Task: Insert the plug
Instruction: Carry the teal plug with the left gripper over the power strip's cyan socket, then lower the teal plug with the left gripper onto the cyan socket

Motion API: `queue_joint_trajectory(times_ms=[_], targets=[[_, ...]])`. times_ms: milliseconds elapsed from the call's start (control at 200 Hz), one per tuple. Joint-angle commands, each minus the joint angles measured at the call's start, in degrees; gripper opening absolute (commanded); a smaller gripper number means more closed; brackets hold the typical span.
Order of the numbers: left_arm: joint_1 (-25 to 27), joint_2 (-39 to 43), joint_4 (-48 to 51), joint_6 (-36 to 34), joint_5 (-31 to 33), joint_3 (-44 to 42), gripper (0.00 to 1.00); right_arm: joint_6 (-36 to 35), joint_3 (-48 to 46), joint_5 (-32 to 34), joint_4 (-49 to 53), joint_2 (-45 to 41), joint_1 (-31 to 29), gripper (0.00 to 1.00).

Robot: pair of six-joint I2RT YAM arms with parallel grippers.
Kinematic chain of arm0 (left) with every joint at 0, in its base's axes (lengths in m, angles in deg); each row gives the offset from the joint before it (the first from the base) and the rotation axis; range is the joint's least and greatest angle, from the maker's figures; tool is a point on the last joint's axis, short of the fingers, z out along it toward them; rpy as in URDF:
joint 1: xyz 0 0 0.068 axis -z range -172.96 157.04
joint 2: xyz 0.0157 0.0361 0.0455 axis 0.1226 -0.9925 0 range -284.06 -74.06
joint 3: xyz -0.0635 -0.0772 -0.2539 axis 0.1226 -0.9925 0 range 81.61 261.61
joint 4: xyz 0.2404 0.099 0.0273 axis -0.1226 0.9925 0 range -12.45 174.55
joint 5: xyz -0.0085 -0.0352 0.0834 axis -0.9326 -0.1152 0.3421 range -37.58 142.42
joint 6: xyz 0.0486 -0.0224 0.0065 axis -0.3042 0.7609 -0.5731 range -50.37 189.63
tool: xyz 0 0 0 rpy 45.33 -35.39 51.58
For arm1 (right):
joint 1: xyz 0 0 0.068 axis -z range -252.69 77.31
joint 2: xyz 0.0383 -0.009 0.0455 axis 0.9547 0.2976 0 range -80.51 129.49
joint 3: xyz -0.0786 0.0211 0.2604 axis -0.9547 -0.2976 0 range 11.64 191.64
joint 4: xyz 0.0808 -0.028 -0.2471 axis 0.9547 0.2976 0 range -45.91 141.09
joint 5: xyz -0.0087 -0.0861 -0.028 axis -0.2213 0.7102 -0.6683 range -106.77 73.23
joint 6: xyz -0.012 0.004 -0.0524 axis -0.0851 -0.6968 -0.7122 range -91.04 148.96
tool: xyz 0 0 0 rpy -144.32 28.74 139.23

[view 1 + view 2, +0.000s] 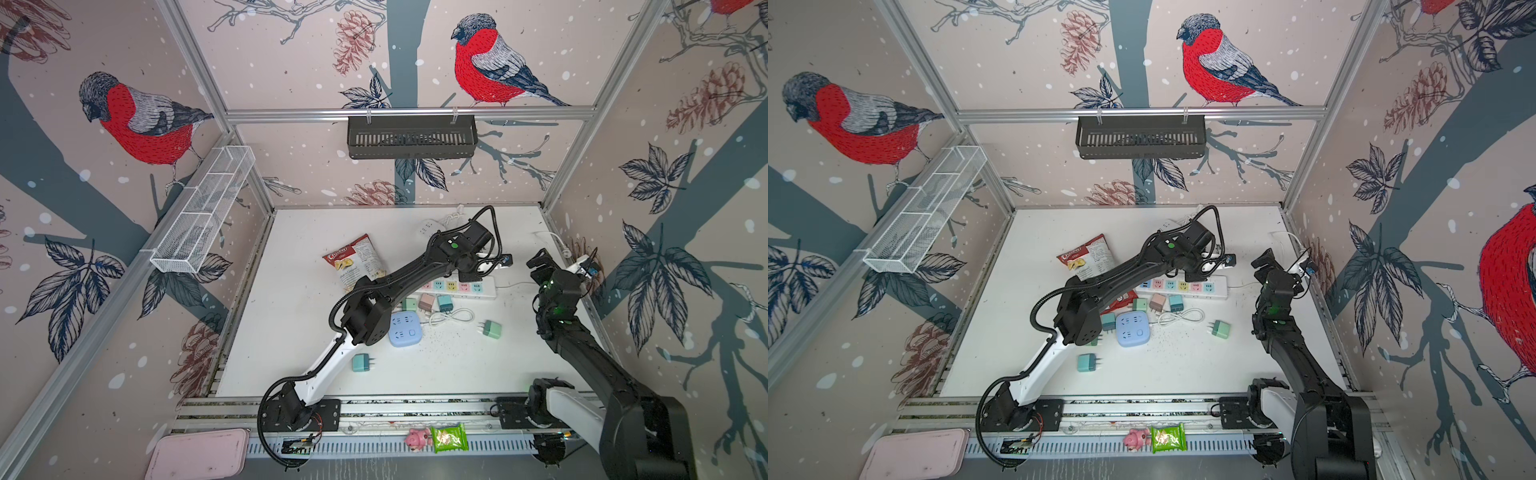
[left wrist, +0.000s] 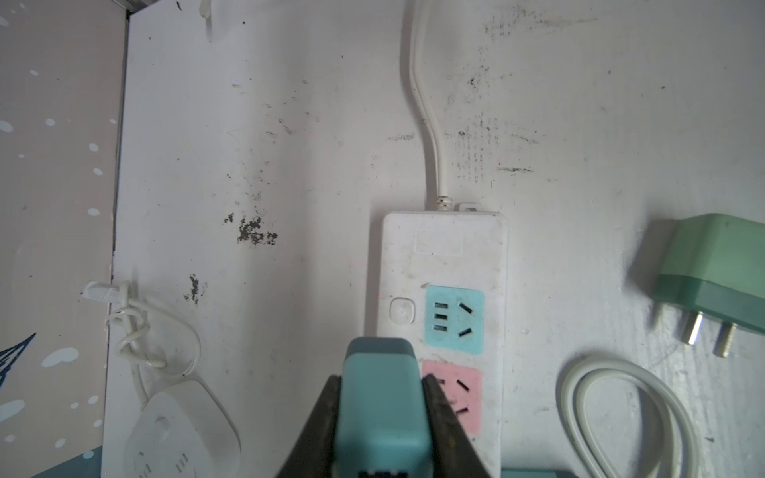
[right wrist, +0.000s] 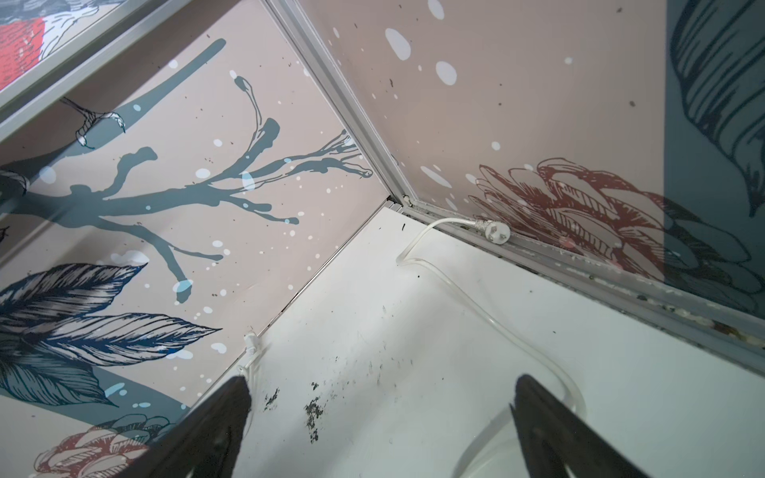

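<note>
Left end effector (image 2: 381,383) is closed on a teal blocky plastic plug (image 2: 381,364), jaws pinching its two sides. Plug hangs over one long edge of the long white power strip (image 2: 445,248), beside the pink socket face (image 2: 459,399) and one short of the pale blue socket face (image 2: 454,319). Prongs are hidden under the body, so contact with the strip cannot be judged. Right end effector (image 3: 381,397) is wide open and holds nothing. It is aimed at a back corner of the white surface (image 3: 414,310), well apart from the strip.

Risks, as judged:
- Plug body sits off to one side of the pink slots, so a straight push would land the prongs on plain plastic.
- Strip lies loose and unbraced, so a sideways shove could slide or skew it.
- A pinch on smooth sides may let the plug tilt under load.

Containers:
- White wire-mesh basket (image 1: 199,216) on the side wall: nothing seen inside.
- Black slotted basket (image 1: 411,137) on the back rail: looks bare, floor partly hidden.
- Pink flat lidded box (image 1: 197,453) at the front edge: contents hidden.
</note>
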Motion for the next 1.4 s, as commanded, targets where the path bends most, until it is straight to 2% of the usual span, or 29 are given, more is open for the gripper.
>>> queue_joint_trajectory(times_ms=[0,736,1396], targets=[[0.81,-0.28,1.3,-1.77,0.05,0.46,0.0,2.74,-0.46,1.17,0.32,-0.44,0.68,1.0],[3.1,-5.66,1.98,-3.05,2.43,3.08,0.0,3.97,-0.61,-0.21,0.83,-0.58,1.94,1.0],[3.57,-5.24,4.64,-1.57,4.9,3.05,0.0,4.27,-0.69,-0.89,0.77,-0.45,2.31,1.0]])
